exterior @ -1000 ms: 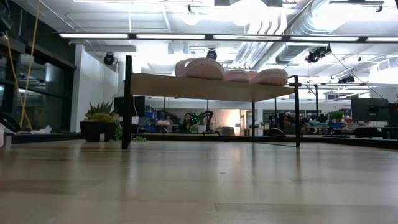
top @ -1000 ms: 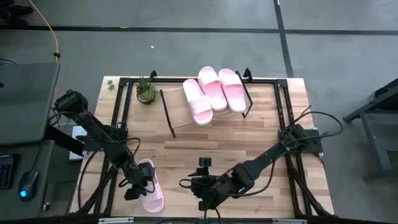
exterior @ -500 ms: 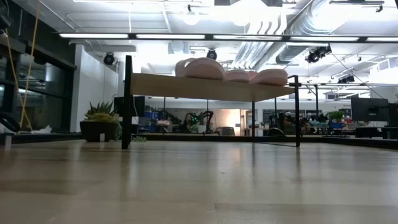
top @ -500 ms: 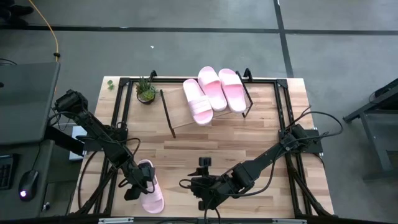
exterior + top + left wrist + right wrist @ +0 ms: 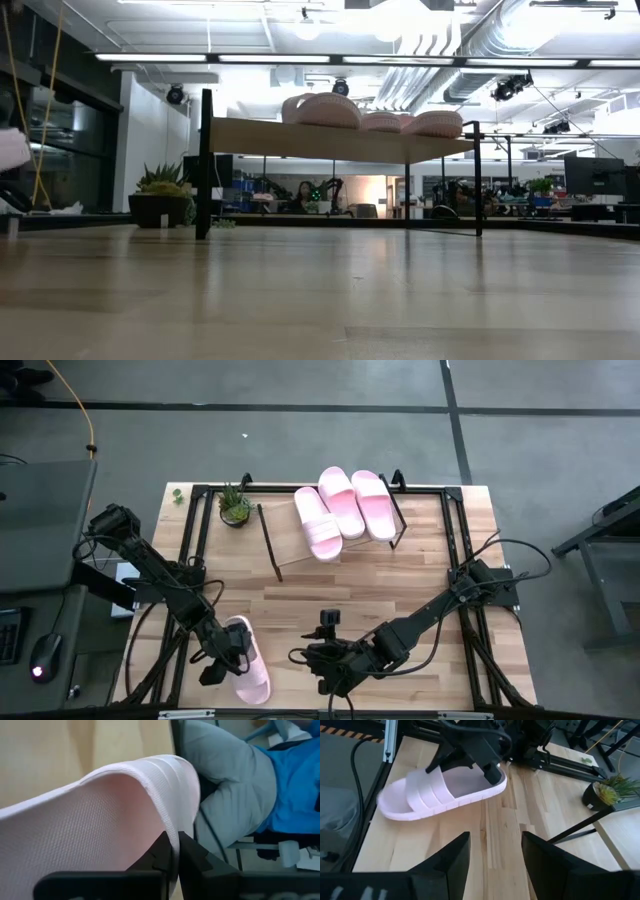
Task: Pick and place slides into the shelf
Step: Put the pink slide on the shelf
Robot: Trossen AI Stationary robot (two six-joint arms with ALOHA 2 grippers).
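On the light-wood plank worktop (image 5: pixel 400 580), the left claw (image 5: pixel 228 650) is clamped on the rim of a pink slide (image 5: pixel 247 663) near the front-left corner, three slides (image 5: pixel 343 508) lie on the shelf (image 5: pixel 290 555) at the back edge beside a potted plant (image 5: pixel 235 506), and the right claw (image 5: pixel 318 660) waits with fingers apart near the front edge, grey floor (image 5: pixel 300 445) around.

The left gripper (image 5: pixel 232 647) closed onto the edge of the fourth slide (image 5: pixel 247 668), and the slide's toe end swung slightly rightward as it lifted off the surface (image 5: pixel 330 580).
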